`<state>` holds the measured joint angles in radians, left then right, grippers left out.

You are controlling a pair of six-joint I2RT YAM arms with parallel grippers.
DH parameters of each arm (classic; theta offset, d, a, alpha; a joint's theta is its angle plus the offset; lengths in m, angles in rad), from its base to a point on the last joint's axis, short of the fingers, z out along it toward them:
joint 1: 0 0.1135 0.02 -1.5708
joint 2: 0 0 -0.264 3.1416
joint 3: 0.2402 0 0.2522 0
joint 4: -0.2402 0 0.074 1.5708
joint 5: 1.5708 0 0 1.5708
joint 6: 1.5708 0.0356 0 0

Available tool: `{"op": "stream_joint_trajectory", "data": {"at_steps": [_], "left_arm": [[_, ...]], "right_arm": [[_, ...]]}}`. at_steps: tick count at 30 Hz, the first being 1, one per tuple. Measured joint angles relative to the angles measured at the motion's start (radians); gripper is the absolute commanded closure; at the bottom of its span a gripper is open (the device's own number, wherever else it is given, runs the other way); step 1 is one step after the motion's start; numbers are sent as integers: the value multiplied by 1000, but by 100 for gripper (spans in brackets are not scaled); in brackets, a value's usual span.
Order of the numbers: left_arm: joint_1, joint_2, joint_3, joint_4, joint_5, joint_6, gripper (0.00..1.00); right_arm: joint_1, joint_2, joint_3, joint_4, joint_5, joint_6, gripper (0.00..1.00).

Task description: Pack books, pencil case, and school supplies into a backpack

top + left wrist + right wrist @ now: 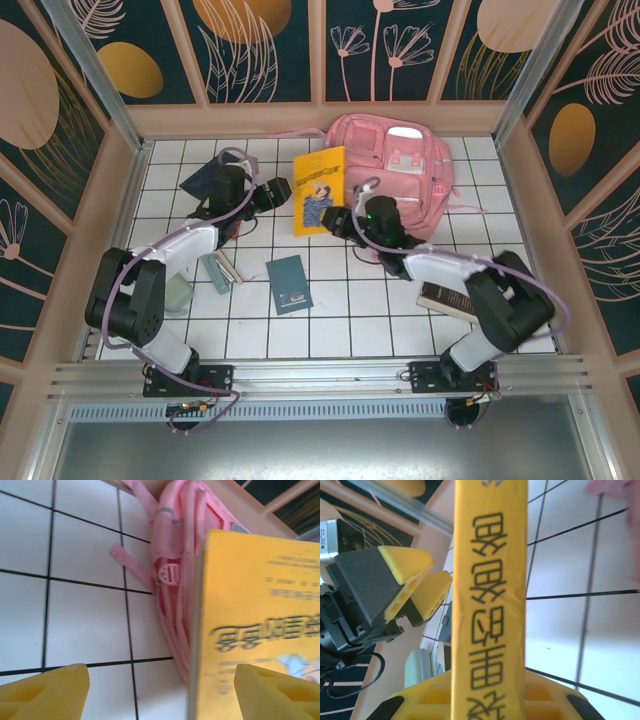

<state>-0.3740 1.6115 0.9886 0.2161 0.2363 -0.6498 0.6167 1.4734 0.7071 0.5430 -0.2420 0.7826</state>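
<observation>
Large pink fabric backpack [400,170]: flat on white tiles, far centre-right, front pockets up.
Yellow softcover book with blue picture [320,190]: tilted up off the tiles, just beside the backpack's left side.
Small plain teal book [289,283]: flat, near centre.
Thick dark brown book [447,298]: flat, near right.
Navy book [205,178]: far left, partly hidden.
Narrow grey-teal oblong [214,272] and thin tan sticks [230,268]: side by side, left.

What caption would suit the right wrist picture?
Right gripper clamps the yellow paperback book by its lettered spine; left gripper open alongside.
</observation>
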Motion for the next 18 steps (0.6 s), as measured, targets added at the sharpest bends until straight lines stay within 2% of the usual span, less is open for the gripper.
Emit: {"op": "stream_joint_trajectory", "data": {"at_steps": [6,10,13,18], "left_arm": [[-124,60,126,-64,-61,96,34],[-215,165,256,-118,-127,183,44],[-280,253,346,-158,-166,251,47],[-377,390,480,-240,-214,372,48]], "right_arm": [[-121,-381,-230,-126,98,-18,100],[-206,-658,-317,-281,169,-22,100],[-260,-808,-328,-386,194,-27,100],[-357,-937,-338,-504,204,-35,100]]}}
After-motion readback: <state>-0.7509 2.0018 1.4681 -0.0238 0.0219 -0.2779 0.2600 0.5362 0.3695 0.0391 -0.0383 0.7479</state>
